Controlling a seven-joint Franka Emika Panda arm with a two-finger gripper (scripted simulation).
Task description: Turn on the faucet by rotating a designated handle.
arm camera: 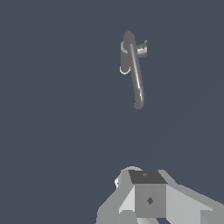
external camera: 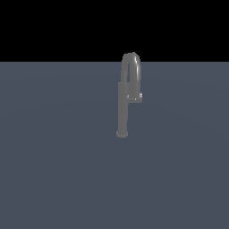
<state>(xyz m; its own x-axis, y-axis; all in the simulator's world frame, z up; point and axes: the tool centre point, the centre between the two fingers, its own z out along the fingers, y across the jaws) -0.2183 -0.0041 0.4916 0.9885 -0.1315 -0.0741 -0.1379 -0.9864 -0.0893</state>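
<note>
The grey floor [external camera: 53, 179] stretched bare beneath everything, and on it stood the faucet [external camera: 122, 112], a slim metal column on a small round base with its arched gooseneck spout [external camera: 131, 62] on top. In the wrist view the faucet lay well ahead of the gripper [arm camera: 148, 199], seen from above, with open floor between them. The handle [external camera: 136, 96], a stubby lever with a lighter tip, stuck out sideways from the column's mid-height, toward the exterior view's right. Only the gripper's blocky grey body showed in the wrist view; whether its fingers were spread or closed could not be told. Nothing touched the handle, so the task appeared barely begun: the approach, contact and rotation all remained.
</note>
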